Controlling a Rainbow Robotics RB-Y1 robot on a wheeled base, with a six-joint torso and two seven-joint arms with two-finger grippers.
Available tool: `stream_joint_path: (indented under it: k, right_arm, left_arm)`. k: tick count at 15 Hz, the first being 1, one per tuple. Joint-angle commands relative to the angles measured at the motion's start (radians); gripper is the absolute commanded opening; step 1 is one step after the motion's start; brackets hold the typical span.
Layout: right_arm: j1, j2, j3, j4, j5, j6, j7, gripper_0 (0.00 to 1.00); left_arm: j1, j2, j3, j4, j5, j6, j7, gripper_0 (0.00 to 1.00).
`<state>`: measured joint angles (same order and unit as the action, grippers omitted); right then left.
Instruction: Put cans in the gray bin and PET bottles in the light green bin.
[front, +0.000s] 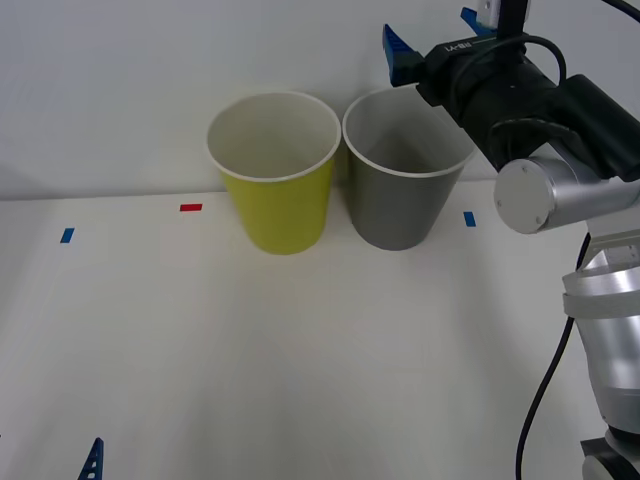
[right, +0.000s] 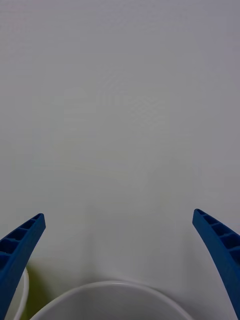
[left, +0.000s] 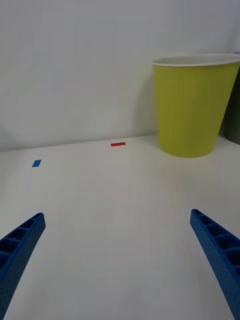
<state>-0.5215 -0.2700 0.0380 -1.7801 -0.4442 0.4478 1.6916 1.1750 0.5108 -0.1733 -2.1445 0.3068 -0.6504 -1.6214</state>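
Hovering right hand (front: 436, 35) spread empty, above gray bin (front: 403, 190)

The green bin (front: 280, 195) is yellow-green with a white rim. The gray bin (front: 400, 205) is dark gray with a white rim. The desk (front: 300, 350) is white, with one red mark (front: 190, 207) and blue marks (front: 67, 235). Both tools have blue ribbed fingers (right: 220, 245).

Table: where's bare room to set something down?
The table is bare in front of the light green bin and gray bin, and left past the red tape mark. It is crowded where the bins sit side by side, right gripper above the gray one.
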Motion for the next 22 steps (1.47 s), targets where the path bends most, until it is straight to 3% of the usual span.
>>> stream_joint_path:
  k: [1,9,15,22]
  right_arm:
    - [0.002,0.000,-0.007,-0.002,0.001,0.000,0.003,1.00]
    - [0.018,0.005,-0.026,-0.025,0.009,0.000,0.016,1.00]
    - [0.222,0.029,-0.096,-0.306,0.035,0.051,0.025,1.00]
    - [0.615,0.040,-0.132,-0.595,0.027,-0.003,0.007,1.00]
  left_arm:
    - [0.000,0.000,0.000,0.000,0.000,0.000,0.000,1.00]
    - [0.000,0.000,0.000,0.000,0.000,0.000,0.000,1.00]
    - [0.000,0.000,0.000,0.000,0.000,0.000,0.000,1.00]
    - [0.000,0.000,0.000,0.000,0.000,0.000,0.000,1.00]
